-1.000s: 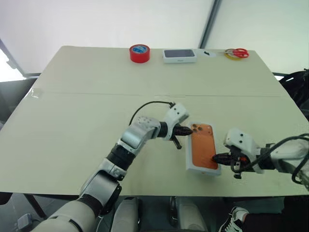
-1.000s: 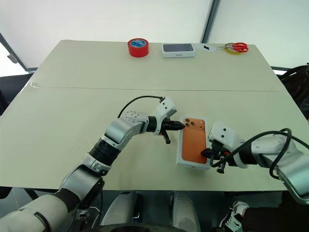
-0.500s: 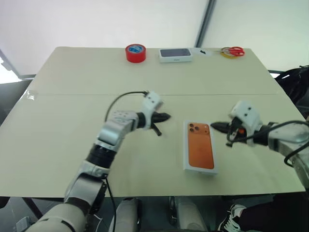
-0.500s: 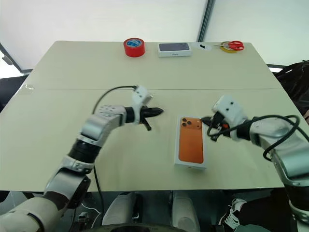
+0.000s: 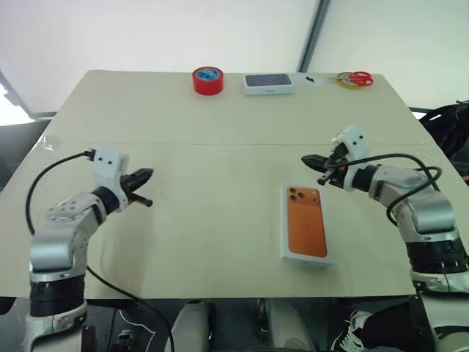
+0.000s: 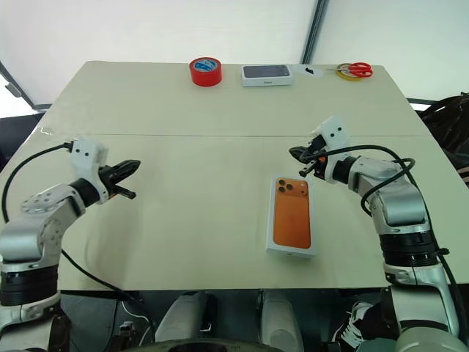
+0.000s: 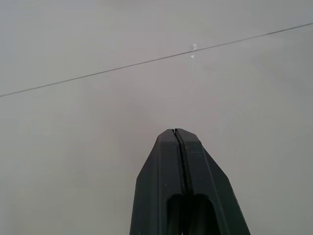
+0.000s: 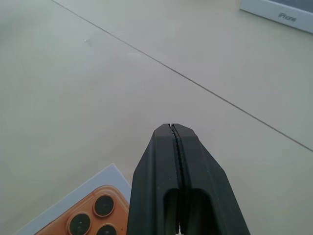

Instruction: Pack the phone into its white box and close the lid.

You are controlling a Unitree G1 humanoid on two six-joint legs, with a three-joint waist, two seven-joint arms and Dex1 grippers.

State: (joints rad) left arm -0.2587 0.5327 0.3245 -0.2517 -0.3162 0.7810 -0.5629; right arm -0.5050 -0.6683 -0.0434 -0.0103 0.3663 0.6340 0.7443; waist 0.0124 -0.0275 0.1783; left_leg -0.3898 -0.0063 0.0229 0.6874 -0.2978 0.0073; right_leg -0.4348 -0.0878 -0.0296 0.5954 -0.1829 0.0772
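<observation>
The lid lies flat on the worktop, printed orange face up with a white border, at about 5 o'clock from the worktop centre. It sits squarely over the box, whose white side wall shows along the near edge. The phone itself cannot be made out.

The left gripper hangs above bare worktop at 9 o'clock, well apart from the lid. Its jaws are pressed together and hold nothing (the left wrist view shows only a thin seam between the fingers).

The right gripper hangs at 3 o'clock, tip pointing toward the worktop centre, just beyond the lid's far end and not touching it. Its jaws are likewise closed and empty; the right wrist view shows the lid's printed lens cluster close below the fingers.

Along the far edge, from 11 to 1 o'clock, lie a red tape roll, a second white box with a dark picture, and red-handled scissors.
</observation>
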